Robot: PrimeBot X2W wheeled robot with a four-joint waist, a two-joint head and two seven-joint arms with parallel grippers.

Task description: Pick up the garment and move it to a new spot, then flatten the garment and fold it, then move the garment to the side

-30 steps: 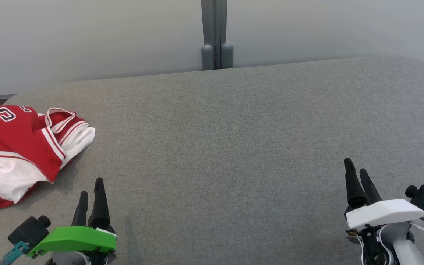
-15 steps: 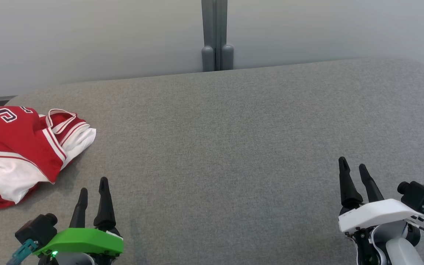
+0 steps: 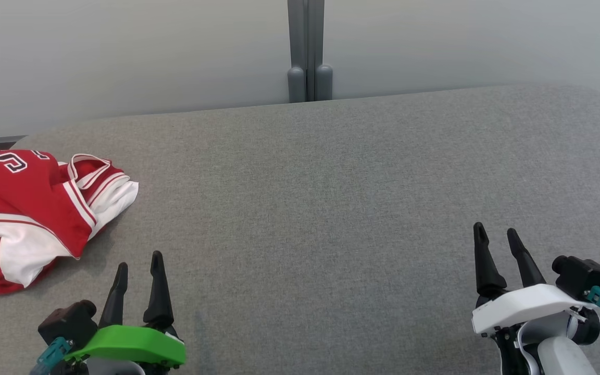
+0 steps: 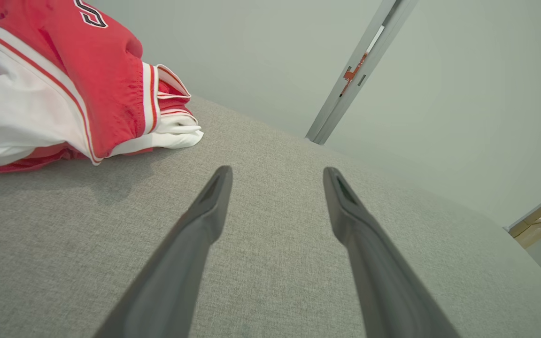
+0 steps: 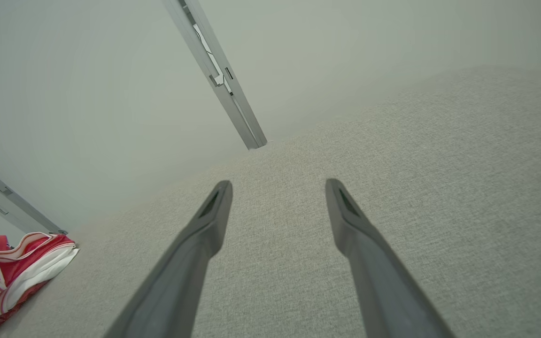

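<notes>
The garment (image 3: 29, 213) is a red and white jersey lying in a loose folded heap at the left edge of the grey fabric surface (image 3: 321, 198). It also shows at the upper left of the left wrist view as the garment (image 4: 64, 84) and at the lower left of the right wrist view as the garment (image 5: 12, 272). My left gripper (image 3: 138, 260) hovers open near the front edge, just right of and below the garment, holding nothing. My right gripper (image 3: 497, 234) stands open at the lower right, far from it, empty.
A pale wall runs behind the surface, with a grey vertical post (image 3: 308, 52) at the back centre. The surface's rounded back corners lie at the far left and far right.
Both grippers have kept their fingers wide open. The left one slid slightly right and down in the view; the right one slid slightly left. The garment lies as before.
</notes>
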